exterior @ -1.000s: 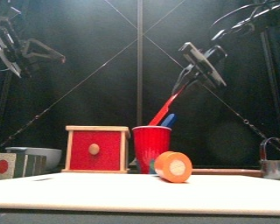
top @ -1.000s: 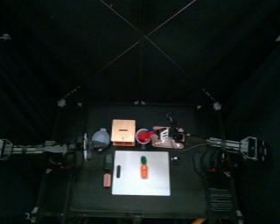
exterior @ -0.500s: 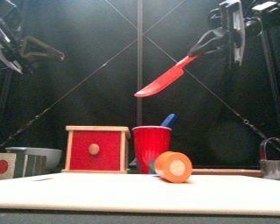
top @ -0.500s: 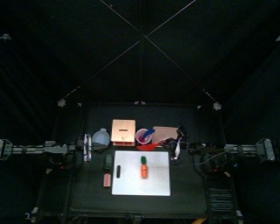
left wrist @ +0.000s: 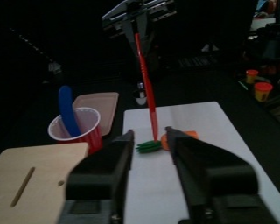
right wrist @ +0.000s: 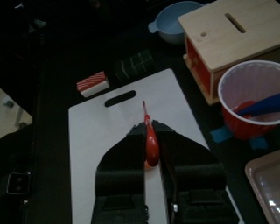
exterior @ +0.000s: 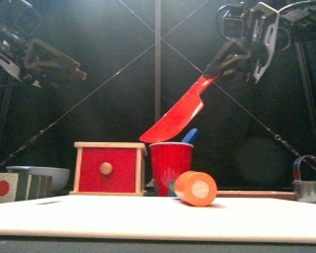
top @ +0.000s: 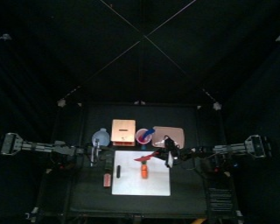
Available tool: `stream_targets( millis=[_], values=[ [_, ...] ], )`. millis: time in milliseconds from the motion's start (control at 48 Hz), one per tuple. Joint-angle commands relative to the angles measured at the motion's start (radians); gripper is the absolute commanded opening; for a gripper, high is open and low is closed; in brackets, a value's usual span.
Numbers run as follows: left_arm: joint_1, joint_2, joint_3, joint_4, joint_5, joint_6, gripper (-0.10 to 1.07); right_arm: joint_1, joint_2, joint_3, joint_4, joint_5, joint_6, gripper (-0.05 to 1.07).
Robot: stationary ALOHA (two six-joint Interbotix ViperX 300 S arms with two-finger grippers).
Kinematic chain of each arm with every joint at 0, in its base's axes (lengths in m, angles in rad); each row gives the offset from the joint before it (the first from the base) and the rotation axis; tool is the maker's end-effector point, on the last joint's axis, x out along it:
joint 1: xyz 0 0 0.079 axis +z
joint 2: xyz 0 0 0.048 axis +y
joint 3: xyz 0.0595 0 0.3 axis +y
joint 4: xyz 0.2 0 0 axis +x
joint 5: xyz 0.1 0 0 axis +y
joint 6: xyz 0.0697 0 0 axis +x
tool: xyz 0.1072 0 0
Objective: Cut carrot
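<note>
The small orange carrot with a green top [top: 143, 168] lies on the white rectangular cutting board [top: 127, 182] on the black bench [top: 84, 194], in front of the red plastic cup [exterior: 172, 166]. The right gripper [exterior: 235, 57] hangs above it, fingers closed narrowly on the handle of the red plastic knife [exterior: 178, 112], blade slanting down over the cutting board. The left gripper [left wrist: 152, 171] is up off the bench; its fingers appear spread wide, holding nothing.

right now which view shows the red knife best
The front view: the whole red knife hangs slanted from the right end effector. The left wrist view shows it thin and edge-on, the right wrist view foreshortened, the top view tiny.
</note>
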Motion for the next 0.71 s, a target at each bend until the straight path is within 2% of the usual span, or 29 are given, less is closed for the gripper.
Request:
stream_targets(
  millis=[0, 62, 354, 542, 688],
  values=[
    [-0.006, 0.081, -0.051, -0.021, -0.071, 0.002, 0.91, 0.009, 0.008, -0.044, -0.003, -0.006, -0.002, 0.31],
    [-0.009, 0.132, -0.069, -0.032, -0.098, 0.002, 0.95, 0.017, 0.017, -0.058, -0.005, -0.006, -0.002, 0.31],
    [-0.048, 0.374, -0.183, -0.057, -0.164, 0.002, 0.96, 0.029, 0.060, -0.097, -0.009, -0.006, -0.002, 0.31],
    [-0.055, 0.506, -0.275, -0.063, -0.166, 0.003, 0.96, 0.031, 0.084, -0.117, -0.018, -0.006, -0.002, 0.31],
    [-0.055, 0.595, -0.325, -0.121, -0.166, 0.008, 0.95, 0.035, 0.098, -0.123, -0.018, -0.006, 0.000, 0.31]
  ],
)
